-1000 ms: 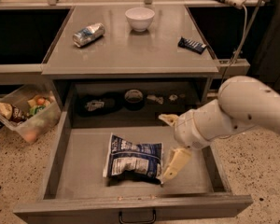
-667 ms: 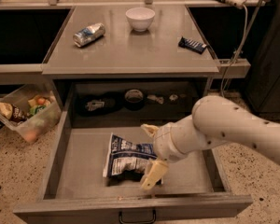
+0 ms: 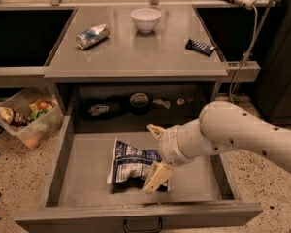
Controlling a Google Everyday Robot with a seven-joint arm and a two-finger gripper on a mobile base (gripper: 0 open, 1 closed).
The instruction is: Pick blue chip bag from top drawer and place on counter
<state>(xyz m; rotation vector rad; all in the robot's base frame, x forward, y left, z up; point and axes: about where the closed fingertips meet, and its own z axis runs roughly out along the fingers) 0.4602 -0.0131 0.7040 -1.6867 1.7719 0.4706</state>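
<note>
The blue chip bag point(image 3: 130, 166), crumpled dark-blue and white foil, lies in the middle of the open top drawer point(image 3: 63, 149), a wide shallow grey metal drawer with a dark handle at its front. My gripper point(image 3: 156, 154) is low inside the drawer at the bag's right end. It is open, with one tan finger behind the bag's right edge and the other fingertip point(image 3: 155, 179) in front of it, over the bag's lower right corner. The grey counter point(image 3: 136, 52) is above the drawer.
On the counter are a crushed silver-blue can point(image 3: 92, 36), a white bowl point(image 3: 145, 19) and a dark-blue bar wrapper point(image 3: 200, 46). Dark items sit on the shelf behind the drawer point(image 3: 138, 102). A clear bin of snacks point(image 3: 26, 116) stands on the floor at left.
My arm has moved left and down across the drawer, so the open gripper now brackets the chip bag's right end. The bag has stayed about where it was.
</note>
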